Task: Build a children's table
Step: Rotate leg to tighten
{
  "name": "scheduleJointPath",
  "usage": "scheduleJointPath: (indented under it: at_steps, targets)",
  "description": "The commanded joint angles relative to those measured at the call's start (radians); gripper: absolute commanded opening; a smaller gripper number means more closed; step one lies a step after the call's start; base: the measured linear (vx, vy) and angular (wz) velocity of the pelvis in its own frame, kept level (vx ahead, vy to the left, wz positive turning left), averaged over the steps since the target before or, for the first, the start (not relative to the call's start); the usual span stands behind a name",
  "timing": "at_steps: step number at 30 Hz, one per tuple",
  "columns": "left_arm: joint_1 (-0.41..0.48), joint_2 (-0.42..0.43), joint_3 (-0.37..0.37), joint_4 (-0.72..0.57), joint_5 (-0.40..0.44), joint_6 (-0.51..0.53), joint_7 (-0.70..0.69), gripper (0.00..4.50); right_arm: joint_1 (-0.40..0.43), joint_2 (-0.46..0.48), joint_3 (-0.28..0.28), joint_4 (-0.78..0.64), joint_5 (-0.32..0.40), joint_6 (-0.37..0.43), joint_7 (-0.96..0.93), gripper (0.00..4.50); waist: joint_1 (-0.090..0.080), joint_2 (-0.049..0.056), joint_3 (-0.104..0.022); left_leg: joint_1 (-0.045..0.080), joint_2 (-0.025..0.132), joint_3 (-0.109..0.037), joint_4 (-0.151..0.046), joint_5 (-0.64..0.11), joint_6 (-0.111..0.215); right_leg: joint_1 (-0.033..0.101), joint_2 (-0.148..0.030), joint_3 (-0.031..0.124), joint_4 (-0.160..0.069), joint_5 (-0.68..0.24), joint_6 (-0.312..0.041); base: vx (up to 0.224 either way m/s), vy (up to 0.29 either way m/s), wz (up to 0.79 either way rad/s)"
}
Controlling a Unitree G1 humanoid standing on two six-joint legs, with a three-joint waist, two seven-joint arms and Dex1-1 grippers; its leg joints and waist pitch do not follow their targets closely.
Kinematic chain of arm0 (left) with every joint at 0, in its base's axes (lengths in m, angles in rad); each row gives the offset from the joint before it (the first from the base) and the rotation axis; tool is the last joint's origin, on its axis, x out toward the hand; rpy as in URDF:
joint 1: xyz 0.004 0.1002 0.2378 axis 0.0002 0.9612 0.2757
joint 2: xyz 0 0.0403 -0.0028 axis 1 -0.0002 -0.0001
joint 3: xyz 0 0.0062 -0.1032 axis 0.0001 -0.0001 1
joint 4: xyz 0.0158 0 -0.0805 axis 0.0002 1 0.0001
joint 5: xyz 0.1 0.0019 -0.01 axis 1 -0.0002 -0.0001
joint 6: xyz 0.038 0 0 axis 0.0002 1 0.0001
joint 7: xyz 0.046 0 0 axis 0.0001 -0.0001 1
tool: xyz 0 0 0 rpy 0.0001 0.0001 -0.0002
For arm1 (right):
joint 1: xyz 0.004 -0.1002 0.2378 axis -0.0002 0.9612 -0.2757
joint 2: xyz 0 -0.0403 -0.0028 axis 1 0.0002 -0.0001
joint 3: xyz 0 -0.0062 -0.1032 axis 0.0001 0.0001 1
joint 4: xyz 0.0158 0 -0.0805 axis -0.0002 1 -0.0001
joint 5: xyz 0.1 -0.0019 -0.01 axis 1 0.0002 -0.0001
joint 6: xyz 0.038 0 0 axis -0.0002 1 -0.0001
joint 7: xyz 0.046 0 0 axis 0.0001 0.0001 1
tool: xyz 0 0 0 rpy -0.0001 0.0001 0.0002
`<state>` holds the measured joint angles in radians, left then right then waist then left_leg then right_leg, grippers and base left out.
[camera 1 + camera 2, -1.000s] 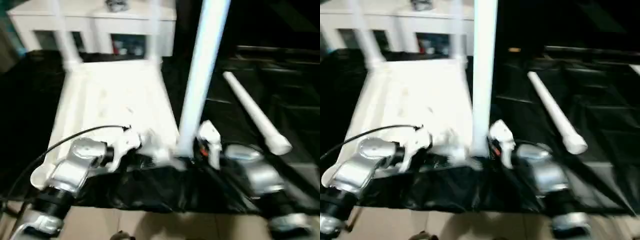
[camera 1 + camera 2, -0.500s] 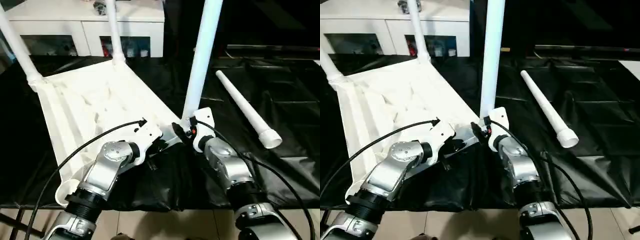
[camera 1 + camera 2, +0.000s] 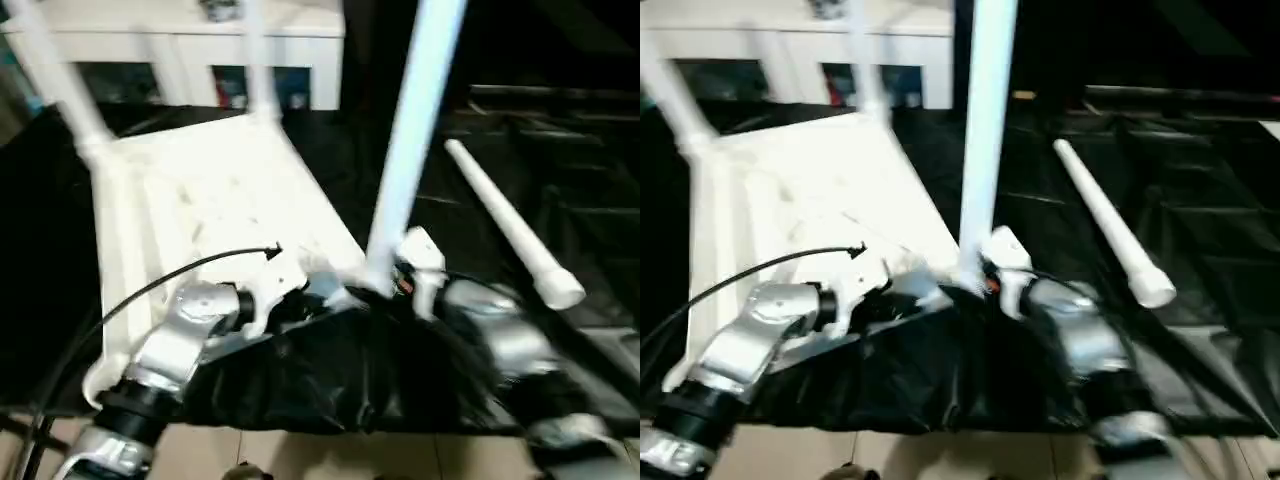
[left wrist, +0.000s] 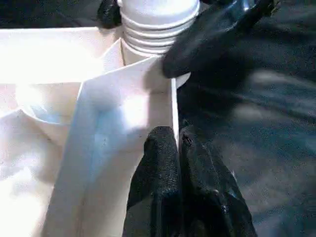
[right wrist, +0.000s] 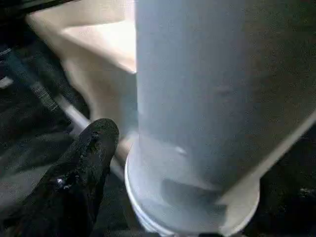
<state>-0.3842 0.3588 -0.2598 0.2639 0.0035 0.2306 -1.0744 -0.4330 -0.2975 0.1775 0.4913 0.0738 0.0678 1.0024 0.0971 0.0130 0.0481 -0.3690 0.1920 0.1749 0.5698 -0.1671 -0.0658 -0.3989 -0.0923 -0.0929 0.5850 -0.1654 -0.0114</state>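
Black sheeting [image 3: 600, 200] covers our work surface, and on it lies the upturned square white plastic tabletop [image 3: 200, 200] with two tapered legs standing at its far corners and a third round white leg [image 3: 410, 150] upright in the near corner. Our left gripper [image 4: 180, 148] is pinched shut at that corner's rim; our right gripper [image 5: 94, 148] sits beside the leg's base, whether gripping we cannot tell. One loose white leg [image 3: 505, 225] lies to our right, nearer the right arm, long axis running away from us.

A white glass-doored cabinet [image 3: 180, 40] is seen behind a work surface draped in black sheeting [image 3: 560, 160].
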Motion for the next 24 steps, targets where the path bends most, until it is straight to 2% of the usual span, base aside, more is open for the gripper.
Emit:
scheduleJointPath:
  at_steps: [1, 2, 3, 6, 7, 9, 12, 14, 16, 19, 21, 22, 24]
  targets:
    - [-0.032, -0.004, -0.014, 0.014, -0.032, -0.039, -0.037, 0.00, 0.024, 0.006, 0.110, -0.049, 0.031, 0.029, 0.157, 3.82, 0.000, -0.010, -0.054, 0.012, 0.041, -0.005, -0.067, -0.273, 0.061, 0.046, -0.054, 0.051, -0.065, -0.245, -0.208, 0.000, 0.000, 0.00]
    - [-0.036, 0.002, -0.014, 0.022, -0.035, -0.042, -0.047, 0.00, 0.025, -0.001, 0.117, -0.059, 0.035, 0.032, 0.181, 3.82, 0.003, -0.007, -0.053, 0.012, 0.042, -0.006, -0.068, -0.287, 0.059, 0.046, -0.056, 0.051, -0.066, -0.285, -0.197, 0.000, 0.000, 0.00]
    - [-0.038, 0.008, -0.015, 0.028, -0.036, -0.046, -0.054, 0.00, 0.025, -0.003, 0.121, -0.065, 0.038, 0.033, 0.195, 3.57, 0.004, -0.008, -0.051, 0.013, 0.042, -0.005, -0.068, -0.293, 0.057, 0.044, -0.057, 0.052, -0.068, -0.303, -0.193, 0.000, 0.000, 0.00]
    - [-0.047, 0.024, -0.019, 0.048, -0.031, -0.058, -0.076, 0.00, 0.020, -0.012, 0.141, -0.065, 0.027, 0.030, 0.231, 3.44, 0.006, -0.009, -0.048, 0.017, 0.043, -0.007, -0.071, -0.318, 0.041, 0.038, -0.061, 0.054, -0.076, -0.373, -0.174, 0.000, 0.000, 0.00]
    - [-0.047, 0.024, -0.019, 0.048, -0.031, -0.058, -0.076, 0.00, 0.020, -0.012, 0.141, -0.065, 0.027, 0.030, 0.231, 3.44, 0.007, -0.008, -0.048, 0.017, 0.044, -0.009, -0.072, -0.320, 0.035, 0.038, -0.061, 0.054, -0.076, -0.377, -0.172, 0.000, 0.000, 0.00]
    - [-0.055, 0.033, -0.017, 0.066, -0.029, -0.070, -0.089, 0.00, 0.019, -0.011, 0.147, -0.068, 0.024, 0.032, 0.241, 3.10, 0.007, -0.013, -0.043, 0.016, 0.043, -0.010, -0.075, -0.330, 0.032, 0.036, -0.061, 0.054, -0.079, -0.398, -0.164, 0.000, 0.000, 0.00]
    - [-0.064, 0.035, -0.015, 0.076, -0.039, -0.070, -0.103, 0.00, 0.018, -0.008, 0.147, -0.075, 0.035, 0.049, 0.256, 3.04, 0.007, -0.012, -0.038, 0.017, 0.043, -0.011, -0.077, -0.343, 0.027, 0.034, -0.062, 0.054, -0.082, -0.425, -0.155, 0.000, 0.000, 0.00]
    - [-0.064, 0.035, -0.015, 0.075, -0.040, -0.069, -0.105, 0.00, 0.021, -0.008, 0.150, -0.076, 0.034, 0.048, 0.258, 2.77, 0.007, -0.012, -0.039, 0.016, 0.044, -0.013, -0.078, -0.341, 0.025, 0.035, -0.063, 0.055, -0.080, -0.413, -0.156, 0.000, 0.000, 0.00]
    - [-0.062, 0.034, -0.016, 0.073, -0.042, -0.069, -0.106, 0.00, 0.025, -0.005, 0.149, -0.077, 0.031, 0.047, 0.256, 2.76, 0.007, -0.009, -0.039, 0.015, 0.044, -0.012, -0.078, -0.341, 0.025, 0.035, -0.061, 0.055, -0.080, -0.403, -0.159, 0.000, 0.000, 0.00]
    - [-0.046, 0.016, -0.010, 0.049, -0.051, -0.045, -0.079, 0.00, 0.043, 0.037, 0.107, -0.073, 0.030, 0.067, 0.158, 2.72, 0.008, -0.012, -0.042, 0.016, 0.044, -0.012, -0.078, -0.333, 0.025, 0.036, -0.062, 0.056, -0.078, -0.390, -0.163, 0.000, 0.000, 0.00]
    - [-0.042, -0.004, -0.005, 0.034, -0.041, -0.022, -0.032, 0.00, 0.042, 0.081, 0.071, -0.046, 0.011, 0.074, 0.033, 2.71, 0.004, -0.011, -0.039, 0.013, 0.043, -0.014, -0.081, -0.340, 0.017, 0.037, -0.064, 0.054, -0.079, -0.413, -0.158, 0.000, 0.000, 0.00]
    - [-0.042, -0.013, -0.005, 0.029, -0.036, -0.014, -0.016, 0.00, 0.037, 0.096, 0.060, -0.030, 0.001, 0.081, -0.016, 2.71, 0.001, -0.011, -0.037, 0.018, 0.042, -0.014, -0.081, -0.363, 0.008, 0.030, -0.064, 0.054, -0.085, -0.448, -0.153, 0.000, 0.000, 0.00]
    - [-0.043, -0.061, 0.001, 0.008, -0.023, 0.025, 0.063, 0.00, 0.016, 0.160, 0.008, 0.038, -0.025, 0.080, -0.203, 2.70, -0.009, -0.012, -0.034, 0.015, 0.039, -0.020, -0.084, -0.381, -0.011, 0.033, -0.067, 0.049, -0.090, -0.512, -0.134, 0.000, 0.000, 0.00]
